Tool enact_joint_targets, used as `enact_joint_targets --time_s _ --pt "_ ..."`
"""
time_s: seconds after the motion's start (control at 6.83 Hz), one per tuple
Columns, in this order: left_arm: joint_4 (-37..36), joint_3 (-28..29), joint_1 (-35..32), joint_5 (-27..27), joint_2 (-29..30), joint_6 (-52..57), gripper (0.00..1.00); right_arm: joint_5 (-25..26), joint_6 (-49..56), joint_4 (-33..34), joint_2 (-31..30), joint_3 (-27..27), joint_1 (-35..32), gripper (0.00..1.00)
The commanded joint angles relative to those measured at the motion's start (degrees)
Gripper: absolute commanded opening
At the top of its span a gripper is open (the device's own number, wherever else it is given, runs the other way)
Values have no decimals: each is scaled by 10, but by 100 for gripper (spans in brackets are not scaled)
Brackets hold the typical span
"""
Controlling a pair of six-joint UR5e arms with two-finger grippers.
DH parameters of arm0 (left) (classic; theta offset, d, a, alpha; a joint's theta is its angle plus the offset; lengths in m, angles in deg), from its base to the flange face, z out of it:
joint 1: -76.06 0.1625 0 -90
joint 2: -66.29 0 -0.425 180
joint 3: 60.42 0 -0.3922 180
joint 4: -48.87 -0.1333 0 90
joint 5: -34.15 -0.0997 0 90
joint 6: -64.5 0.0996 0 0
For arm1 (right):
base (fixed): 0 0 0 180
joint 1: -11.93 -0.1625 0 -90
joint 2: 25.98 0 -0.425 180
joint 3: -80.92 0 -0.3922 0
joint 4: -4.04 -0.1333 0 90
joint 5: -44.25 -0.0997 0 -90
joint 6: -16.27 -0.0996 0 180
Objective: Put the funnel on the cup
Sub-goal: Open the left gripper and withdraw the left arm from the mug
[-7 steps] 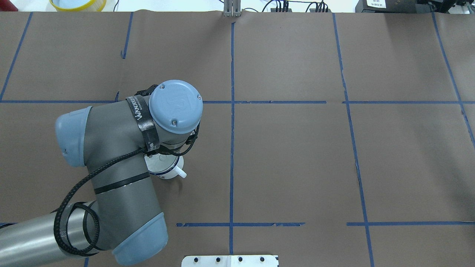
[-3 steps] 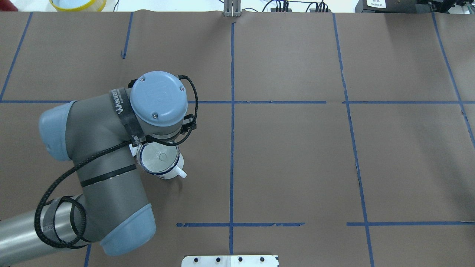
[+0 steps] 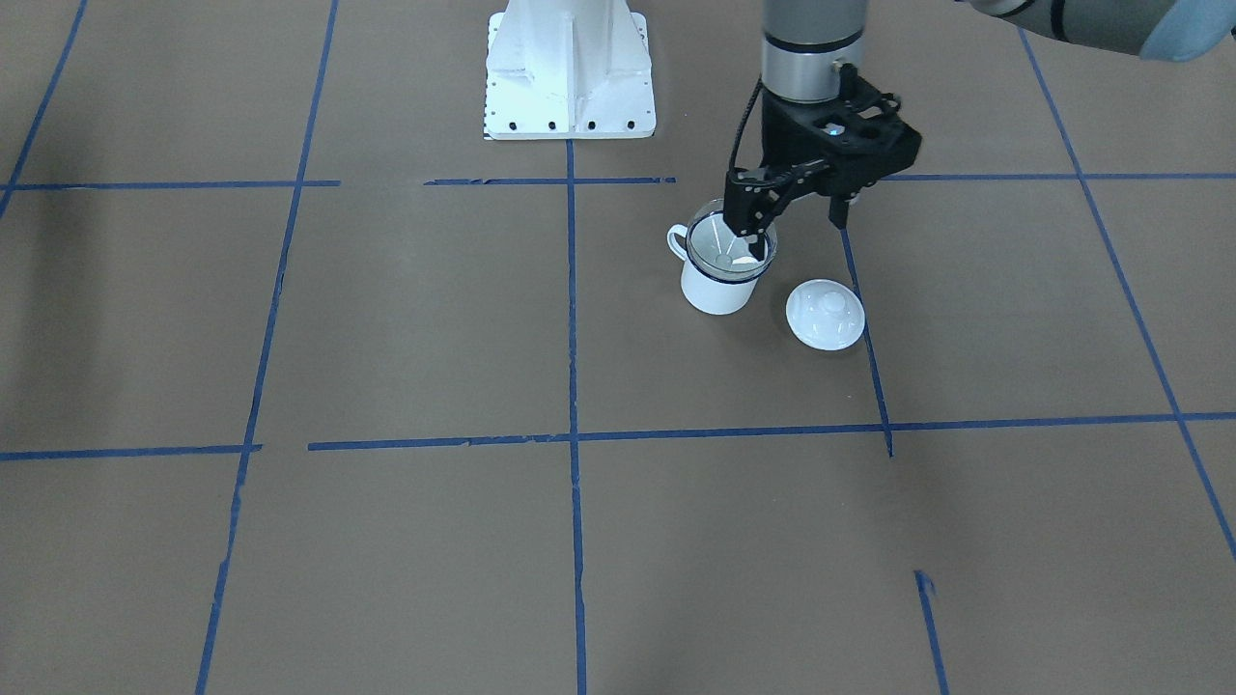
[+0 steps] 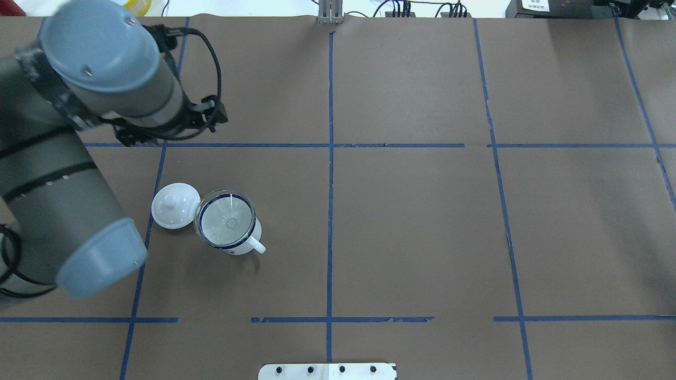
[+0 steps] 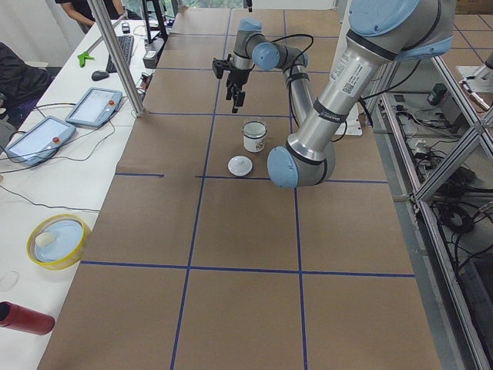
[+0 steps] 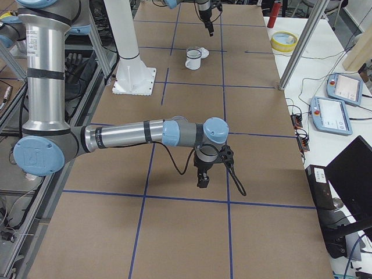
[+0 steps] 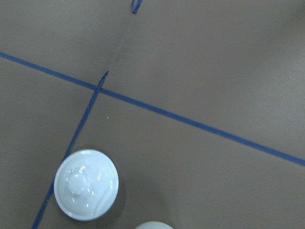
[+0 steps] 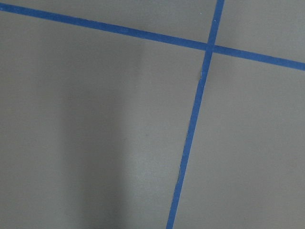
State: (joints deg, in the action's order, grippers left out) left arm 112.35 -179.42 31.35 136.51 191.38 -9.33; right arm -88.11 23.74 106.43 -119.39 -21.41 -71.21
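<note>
The white enamel cup (image 4: 235, 240) with a dark blue rim stands upright on the brown table, handle toward the robot's right. The clear funnel (image 4: 226, 221) sits in its mouth, rim resting on the cup's rim; both also show in the front view, cup (image 3: 713, 290) and funnel (image 3: 719, 249). My left gripper (image 3: 800, 234) is open and empty, raised above the table beside and beyond the cup. My right gripper (image 6: 203, 174) shows only in the exterior right view, low over the table far from the cup; I cannot tell if it is open or shut.
A white round lid with a knob (image 4: 175, 206) lies on the table right beside the cup, on the robot's left; it also shows in the left wrist view (image 7: 86, 191). Blue tape lines (image 4: 330, 158) cross the brown paper. The white robot base (image 3: 568, 68) stands at the near edge.
My left arm has lifted and moved a short way forward from over the cup. The cup with the funnel on it and the lid are now uncovered and have not moved.
</note>
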Motion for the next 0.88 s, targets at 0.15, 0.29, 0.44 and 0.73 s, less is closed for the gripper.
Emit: enact_joint_targets --time_s 0.15,0.29,0.44,0.73 --pt "0 -5 -214 107 -111 346 100 0 0 0 0 -1 0 100" --pt "6 38 -274 144 -139 500 100 0 0 0 0 -1 0 100" --pt "9 98 -336 161 -156 645 100 0 0 0 0 0 0 100" --pt "137 184 -397 236 -240 748 100 0 0 0 0 -1 0 100"
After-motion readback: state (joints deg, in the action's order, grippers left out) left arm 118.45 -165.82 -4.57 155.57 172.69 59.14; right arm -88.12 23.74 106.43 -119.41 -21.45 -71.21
